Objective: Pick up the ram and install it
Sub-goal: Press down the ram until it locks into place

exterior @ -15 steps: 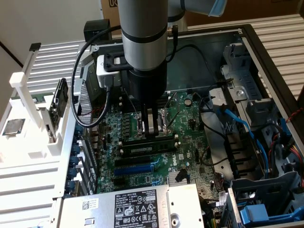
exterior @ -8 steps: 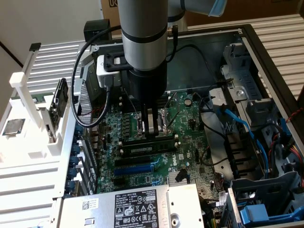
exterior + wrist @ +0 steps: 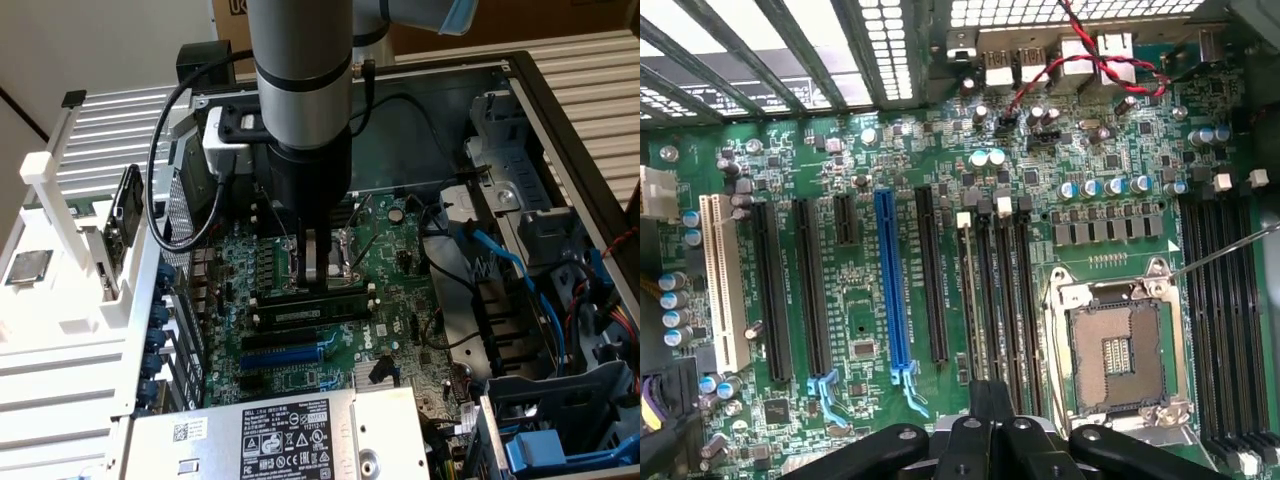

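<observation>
At the bottom edge of the exterior view lies a grey power supply [image 3: 270,435] with a white-and-black label, and just right of it a blue-handled drive bay [image 3: 560,440] in the lower right corner. Behind these spreads the green motherboard [image 3: 300,370] inside the open computer case [image 3: 560,120]. A blue slot [image 3: 285,352] crosses the board below centre, with a black slot above it.

Higher, at the centre of the frame, the gripper [image 3: 316,270] points straight down at the board with its fingers drawn together, nothing wide between them. Their tips sit at the ram [image 3: 312,292], a long dark stick lying along the memory slots just below the fingers. It appears to rest in a slot with the fingertips touching or pressing its top edge, though the angle leaves it unclear whether it is fully seated. The white end clips stand at either end of that row.

In the wrist view the black finger linkage [image 3: 985,440] fills the bottom middle, closed to a narrow point over the memory slots [image 3: 1000,300], with the empty CPU socket [image 3: 1115,350] just to the right of centre and a second bank of black slots at the right edge.

Farther back in the exterior view, the grey arm [image 3: 300,70] rises out of the top of the frame, a black cable [image 3: 165,150] looping down its left side. At far left stands a white rack [image 3: 70,210] holding a dark part upright.
</observation>
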`<act>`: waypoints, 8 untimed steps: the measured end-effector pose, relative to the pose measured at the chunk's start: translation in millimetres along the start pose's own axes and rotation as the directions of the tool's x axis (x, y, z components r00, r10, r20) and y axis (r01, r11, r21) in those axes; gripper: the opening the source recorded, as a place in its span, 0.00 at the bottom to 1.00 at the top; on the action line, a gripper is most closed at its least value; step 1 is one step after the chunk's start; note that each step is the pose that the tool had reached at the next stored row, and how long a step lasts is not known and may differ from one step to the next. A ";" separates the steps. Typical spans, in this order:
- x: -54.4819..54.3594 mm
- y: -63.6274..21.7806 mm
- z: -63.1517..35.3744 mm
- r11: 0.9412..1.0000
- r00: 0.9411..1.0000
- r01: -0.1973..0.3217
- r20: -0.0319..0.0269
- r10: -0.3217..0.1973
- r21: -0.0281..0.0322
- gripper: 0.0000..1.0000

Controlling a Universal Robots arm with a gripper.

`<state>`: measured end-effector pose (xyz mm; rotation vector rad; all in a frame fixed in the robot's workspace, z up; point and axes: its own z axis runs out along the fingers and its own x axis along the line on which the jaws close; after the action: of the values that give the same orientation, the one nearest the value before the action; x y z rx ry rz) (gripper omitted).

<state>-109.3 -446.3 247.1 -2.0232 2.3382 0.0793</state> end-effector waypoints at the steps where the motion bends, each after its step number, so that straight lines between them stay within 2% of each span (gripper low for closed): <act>1: 0.0 0.0 0.0 1.000 1.000 -0.025 0.001 0.025 0.002 0.10; 3: 0.0 0.0 0.0 0.997 0.997 -0.076 0.003 0.076 0.005 0.10; 4: 0.0 0.0 0.0 0.993 0.993 -0.117 0.004 0.116 0.008 0.10; 8: 0.0 0.0 0.0 0.985 0.985 -0.174 0.006 0.174 0.012 0.10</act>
<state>-109.4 -446.3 247.1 -1.8064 2.5014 0.0760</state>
